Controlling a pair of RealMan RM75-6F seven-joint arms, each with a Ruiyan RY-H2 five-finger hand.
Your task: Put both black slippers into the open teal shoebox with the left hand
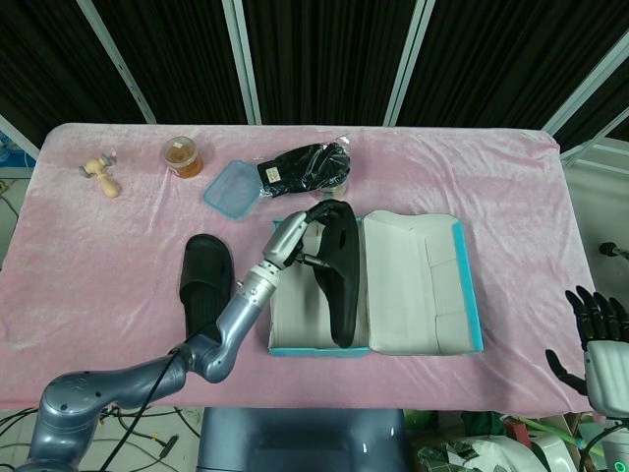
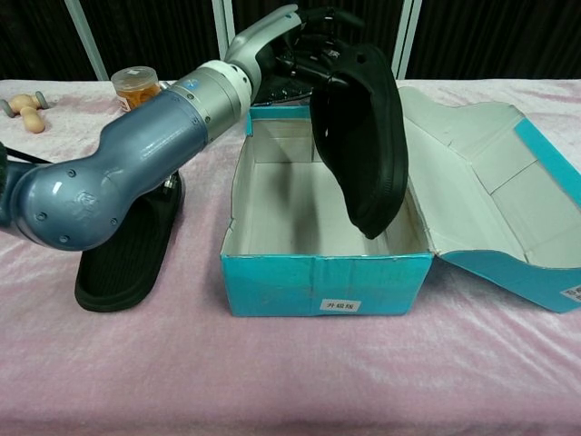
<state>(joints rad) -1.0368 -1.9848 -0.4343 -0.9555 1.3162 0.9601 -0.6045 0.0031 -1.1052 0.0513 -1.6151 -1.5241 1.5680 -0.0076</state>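
Observation:
My left hand (image 1: pixel 313 218) (image 2: pixel 309 41) grips one black slipper (image 1: pixel 340 278) (image 2: pixel 363 145) by its upper end. The slipper hangs sole outward over the right side of the open teal shoebox (image 1: pixel 313 346) (image 2: pixel 327 280), its lower tip still above the box. The other black slipper (image 1: pixel 202 282) (image 2: pixel 123 259) lies flat on the pink cloth left of the box, partly behind my left arm in the chest view. My right hand (image 1: pixel 595 334) hovers past the table's front right corner, fingers apart and holding nothing.
The box lid (image 1: pixel 418 285) (image 2: pixel 490 191) lies open to the right. Behind the box are a clear tub with a blue lid (image 1: pixel 231 187), a black bagged item (image 1: pixel 305 169), an orange jar (image 1: pixel 183 155) (image 2: pixel 133 88) and a wooden tool (image 1: pixel 98 173) (image 2: pixel 25 111).

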